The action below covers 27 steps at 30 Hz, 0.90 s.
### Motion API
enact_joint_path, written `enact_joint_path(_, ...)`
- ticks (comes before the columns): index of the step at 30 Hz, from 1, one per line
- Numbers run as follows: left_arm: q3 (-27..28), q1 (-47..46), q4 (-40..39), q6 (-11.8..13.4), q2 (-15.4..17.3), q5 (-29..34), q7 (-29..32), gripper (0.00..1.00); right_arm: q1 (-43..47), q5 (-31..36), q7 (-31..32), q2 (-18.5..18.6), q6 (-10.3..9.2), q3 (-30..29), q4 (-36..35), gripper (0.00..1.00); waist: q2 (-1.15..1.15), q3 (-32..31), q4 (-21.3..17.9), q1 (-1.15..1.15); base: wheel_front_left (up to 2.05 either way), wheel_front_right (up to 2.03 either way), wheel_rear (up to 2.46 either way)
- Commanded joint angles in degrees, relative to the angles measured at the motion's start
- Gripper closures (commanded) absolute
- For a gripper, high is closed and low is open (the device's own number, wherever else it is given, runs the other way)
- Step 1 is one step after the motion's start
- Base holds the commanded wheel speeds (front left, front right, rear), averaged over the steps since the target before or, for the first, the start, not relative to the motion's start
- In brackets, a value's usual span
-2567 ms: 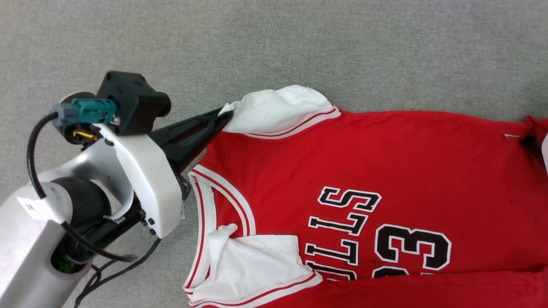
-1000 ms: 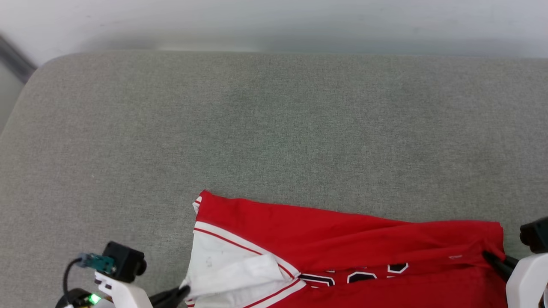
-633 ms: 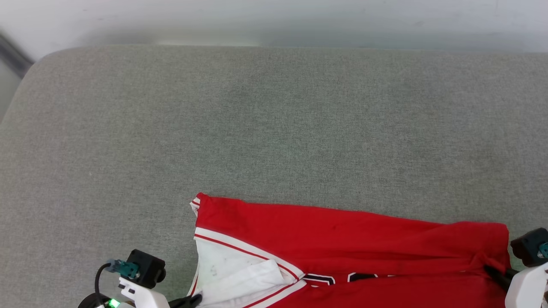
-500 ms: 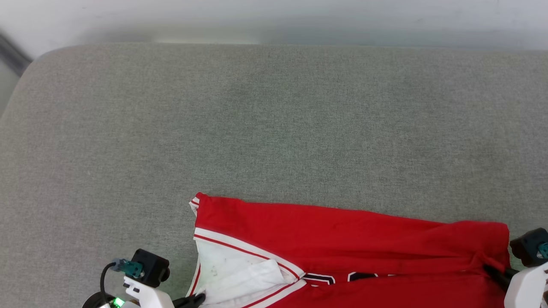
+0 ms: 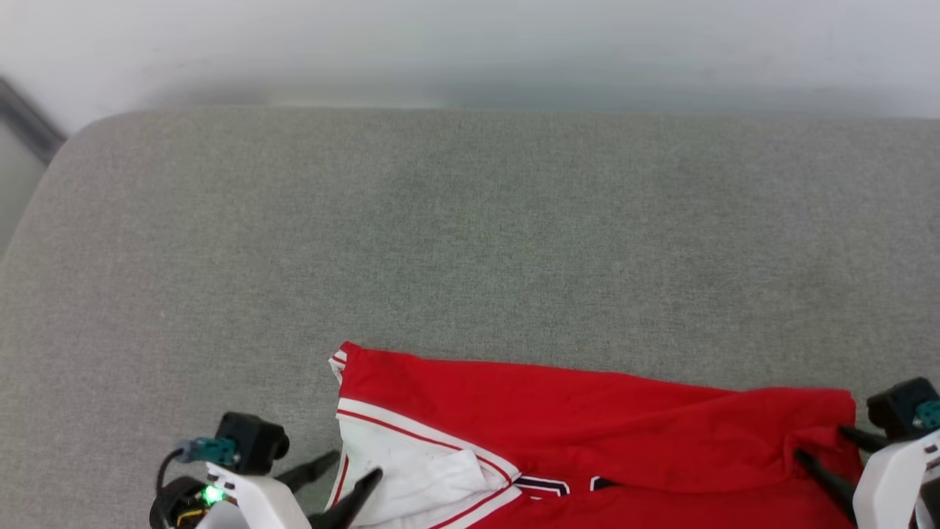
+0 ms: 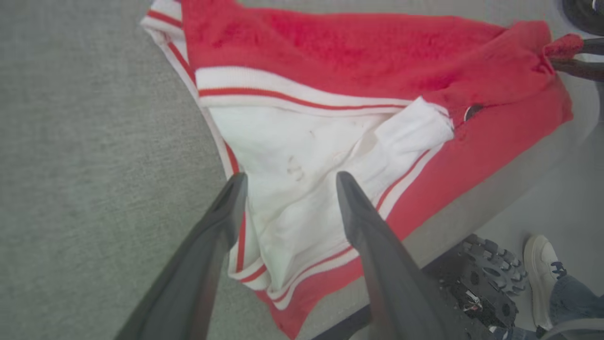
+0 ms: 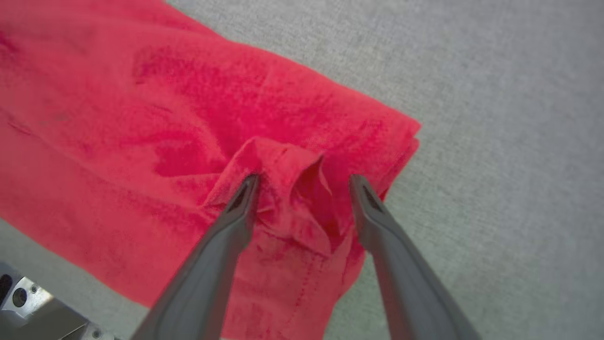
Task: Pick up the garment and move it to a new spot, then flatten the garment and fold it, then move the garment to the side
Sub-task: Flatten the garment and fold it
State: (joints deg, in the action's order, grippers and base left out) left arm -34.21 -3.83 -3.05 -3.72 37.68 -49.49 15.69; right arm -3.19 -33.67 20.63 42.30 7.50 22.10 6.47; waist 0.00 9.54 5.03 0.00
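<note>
Garment (image 5: 587, 419) lies along the near edge of the grey bench (image 5: 470, 220), long axis running left to right, with neck and white sleeve (image 6: 302, 156) toward the robot's left and hem toward its right. Left claw (image 5: 356, 466) stands wide over the sleeve, gripping nothing. Right claw (image 5: 821, 442) stands wide astride a raised pucker at the hem corner, also gripping nothing. Judged light, limp and non-fragile, the fabric sags wherever unsupported; take hold at both end corners, pinching all layers.

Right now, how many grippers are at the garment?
2. The left gripper is open over the white sleeve of the garment; the right gripper is open astride a bunched red corner at its other end. None hidden.
</note>
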Motion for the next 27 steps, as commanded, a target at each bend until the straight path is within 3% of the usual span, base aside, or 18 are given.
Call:
enact_joint_path(1, 1.49, 0.0, -0.93, 0.22, -0.74, 0.14, -2.69, 0.0, -0.68, -0.8, 0.41, -0.33, -0.02, -1.42, -1.1, 0.0, 0.0, -1.42, -0.22, 0.0, 0.0, 0.0, 0.0)
enact_joint_path(7, 5.62, -0.06, -2.13, 2.35, -2.08, 3.26, -12.86, 0.0, 0.59, -3.06, 3.36, -4.37, -0.02, -9.68, -4.39, 0.0, 0.0, -3.07, -0.27, 0.0, 0.0, 0.0, 0.0)
enact_joint_path(16, 12.53, 3.7, -2.39, 7.9, -6.55, 5.77, -28.25, 0.0, 6.73, -3.55, 13.55, -17.9, -0.02, -26.2, -9.76, 0.0, 0.0, -3.47, 0.28, 0.0, 0.0, 0.0, 0.0)
enact_joint_path(21, 15.71, 4.76, -2.23, 6.96, -8.82, 6.0, -30.49, 0.0, 8.78, -0.7, 15.71, -23.14, -0.01, -31.35, -10.38, 0.0, 0.0, -3.02, 0.95, 0.0, 0.0, 0.0, 0.0)
enact_joint_path(27, 20.46, 5.7, -3.1, 5.12, -12.7, 12.15, -30.95, 0.0, 9.13, 3.93, 16.32, -28.5, -0.01, -37.6, -8.47, 0.0, 0.0, -2.11, 1.88, 0.0, 0.0, 0.0, 0.0)
